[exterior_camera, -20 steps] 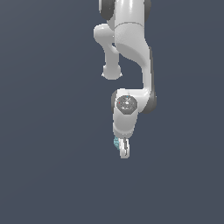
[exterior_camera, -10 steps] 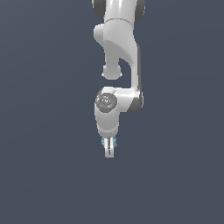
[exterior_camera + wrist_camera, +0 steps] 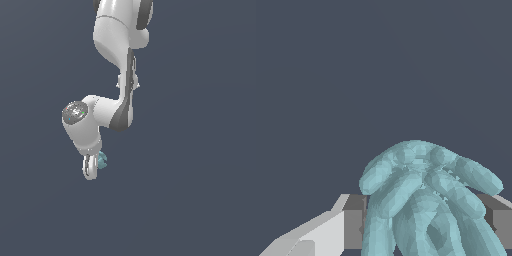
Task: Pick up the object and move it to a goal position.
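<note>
Exterior view, left to right: the white gripper (image 3: 90, 170) hangs below the wrist joint, fingers pointing down, with the pale teal object (image 3: 102, 160) lodged at its right flank; such a grasp suits carrying the piece toward a goal. Wrist view: the object (image 3: 426, 200) fills the gap between two grey finger pads (image 3: 352, 227), which press its sides, so the gripper is judged clamped on it. No goal marker or supporting surface is discernible against the uniform dark background. The object's lower half is cut off by the frame edge.
</note>
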